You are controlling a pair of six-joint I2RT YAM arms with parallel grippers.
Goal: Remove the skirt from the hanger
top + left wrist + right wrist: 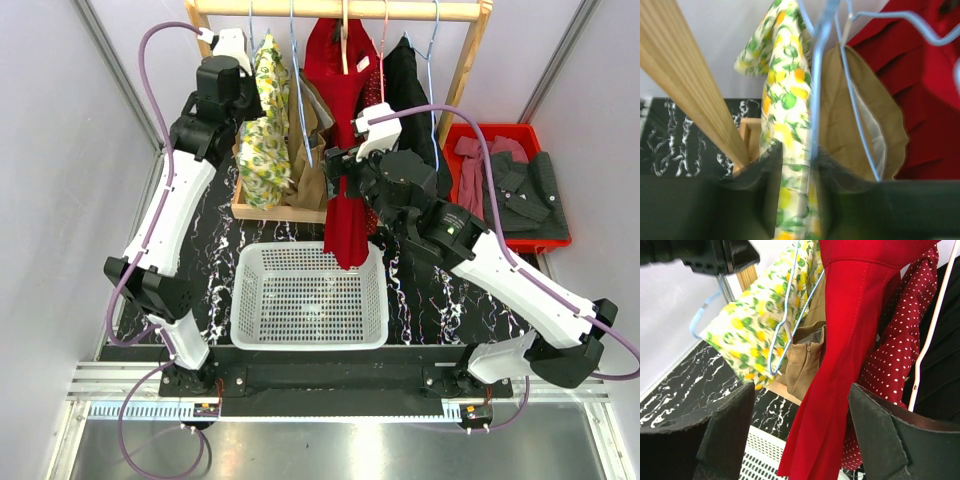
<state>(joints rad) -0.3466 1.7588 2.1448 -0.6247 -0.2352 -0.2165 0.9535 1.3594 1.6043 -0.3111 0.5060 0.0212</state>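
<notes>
On the wooden rail (340,10), a lemon-print skirt (262,140) hangs from a blue wire hanger (826,30). My left gripper (256,72) is up at the skirt's top. In the left wrist view, the left gripper (797,155) is closing on the blue wire in front of the lemon-print skirt (790,100), with the wire against the right finger. My right gripper (336,165) stands open in front of a long red garment (345,150). In the right wrist view, the red garment (850,315) hangs between the open fingers of the right gripper (801,387) without touching them.
A tan garment (850,115) with a zip hangs on a second blue hanger beside the skirt. A red polka-dot piece (895,340) and a black garment (410,80) hang further right. Below stand a white basket (245,300), a red bin (460,135) of clothes and the rack's wooden post (685,75).
</notes>
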